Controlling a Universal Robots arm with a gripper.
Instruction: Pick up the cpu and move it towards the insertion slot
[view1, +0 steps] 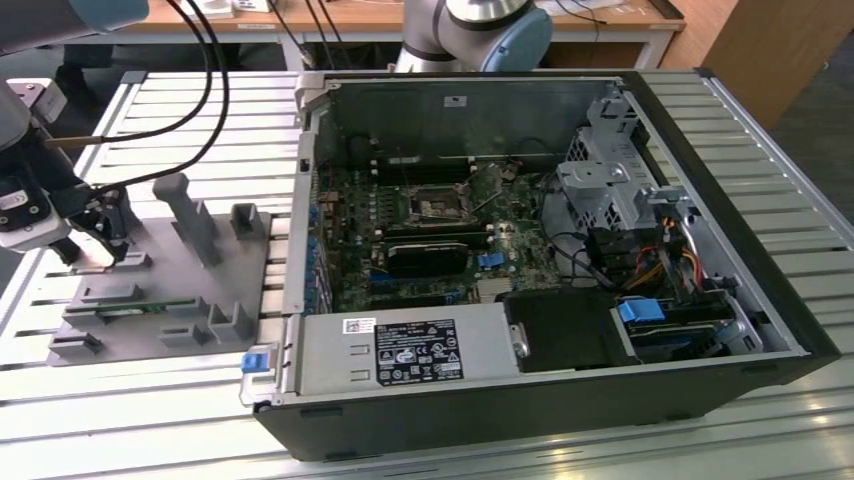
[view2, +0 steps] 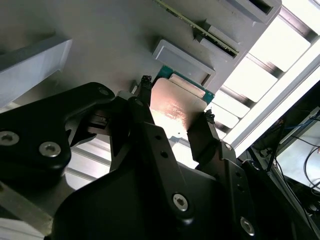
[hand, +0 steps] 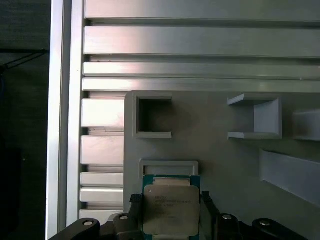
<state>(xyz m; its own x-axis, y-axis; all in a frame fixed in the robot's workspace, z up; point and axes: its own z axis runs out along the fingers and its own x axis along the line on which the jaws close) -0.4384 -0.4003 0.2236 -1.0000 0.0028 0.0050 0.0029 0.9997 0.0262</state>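
**Q:** As the end effector (view2: 177, 100) appears in both wrist views, what state is it in?

**A:** It is closed on the cpu (view2: 176, 105). Two dark fingers (view2: 142, 110) stand one on each side of the chip, their tips touching opposite edges. The shiny metal top, with a green rim, lies between them.

**Q:** Where does the cpu sit relative to its nearest surroundings?

**A:** It is at the grey fixture plate (hand: 220, 160), just beside a low rectangular frame (hand: 169, 167) moulded on that plate. Whether the chip rests on the plate or is raised off it cannot be told. A square walled pocket (hand: 154, 117) and an open-sided bracket (hand: 255, 117) lie further along the plate.

**Q:** What does the exterior view add?

**A:** There the end effector (view1: 104, 240) hangs over the plate's edge at the exterior view's left, above the slatted aluminium bench (view1: 174, 100). A narrow green memory stick (view1: 130, 310) lies in a holder on the same plate. To the exterior view's right of the plate, an open computer case (view1: 747, 200) lies on its side. The insertion slot (view1: 437, 205) sits on the motherboard (view1: 350, 250) inside, well apart from the cpu, with the case wall between them. Black cables (view1: 200, 60) hang in the air from the robot arm, looping down to the end effector.
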